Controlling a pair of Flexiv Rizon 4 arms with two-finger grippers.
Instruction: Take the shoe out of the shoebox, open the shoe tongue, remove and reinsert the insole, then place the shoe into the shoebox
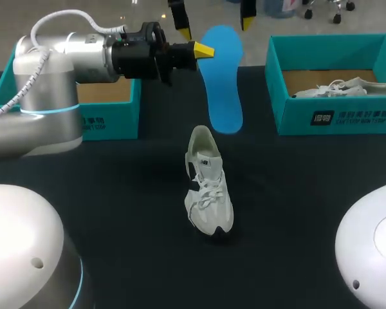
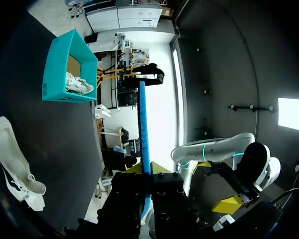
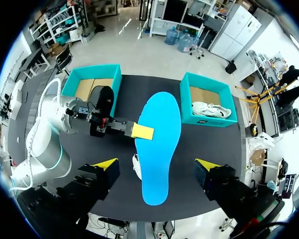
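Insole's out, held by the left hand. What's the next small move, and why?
Probably lower the left hand, bringing the insole toward the opening of the shoe: the insole is clamped in the air beyond the shoe, and the right hand above it is open.

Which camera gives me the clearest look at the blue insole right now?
Right wrist view: the blue insole faces it, whole outline visible. The head view shows it foreshortened, held at its edge by the left tool. The left wrist view catches it edge-on, a thin strip.
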